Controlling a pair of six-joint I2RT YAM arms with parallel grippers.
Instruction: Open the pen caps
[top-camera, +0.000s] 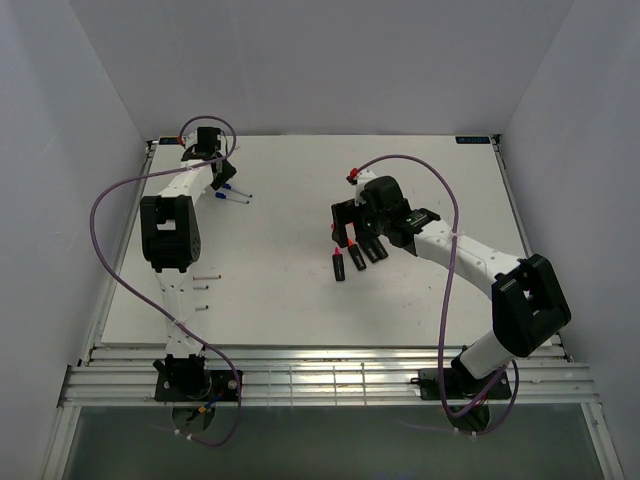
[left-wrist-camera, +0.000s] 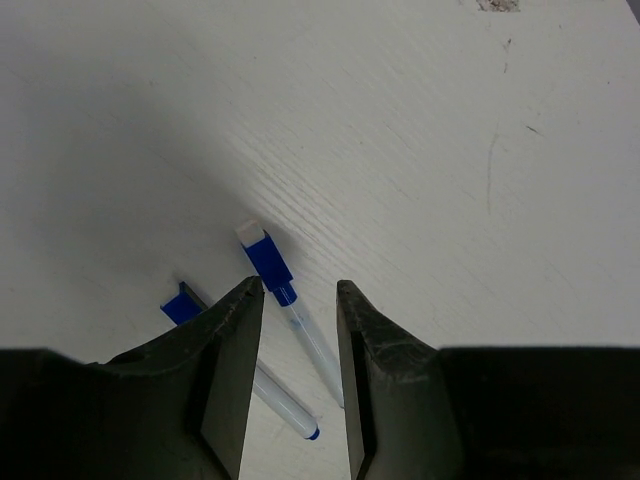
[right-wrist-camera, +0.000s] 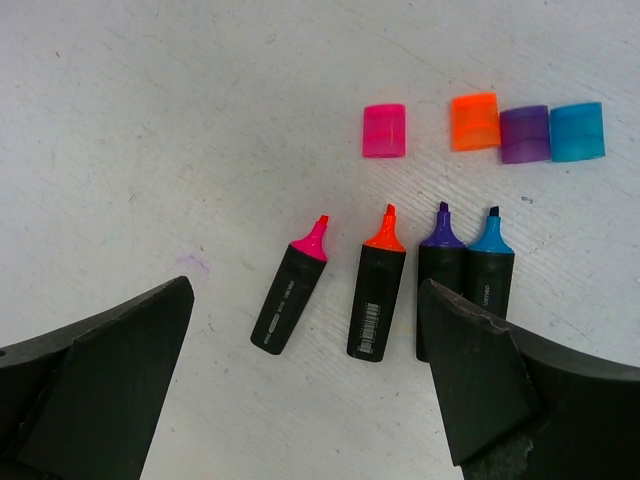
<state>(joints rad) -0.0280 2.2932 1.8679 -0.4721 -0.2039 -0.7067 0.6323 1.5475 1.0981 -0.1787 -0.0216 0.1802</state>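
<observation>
Hovering over the table, right gripper gapes wide, gripping nothing. Below it four stubby black highlighters lie side by side, tips bare: pink, orange, purple, cyan. Their caps sit loose toward 12 to 1 o'clock of them, apart from the bodies: pink cap, orange cap, purple cap, cyan cap, the last three close-packed in a row. That batch reads as done. Left gripper, jaws partly parted and clamping nothing visible, hangs over two thin pens. A blue cap at 11 o'clock of the fingers and a second blue cap at 9 o'clock look seated. Likely those two are what is left.
</observation>
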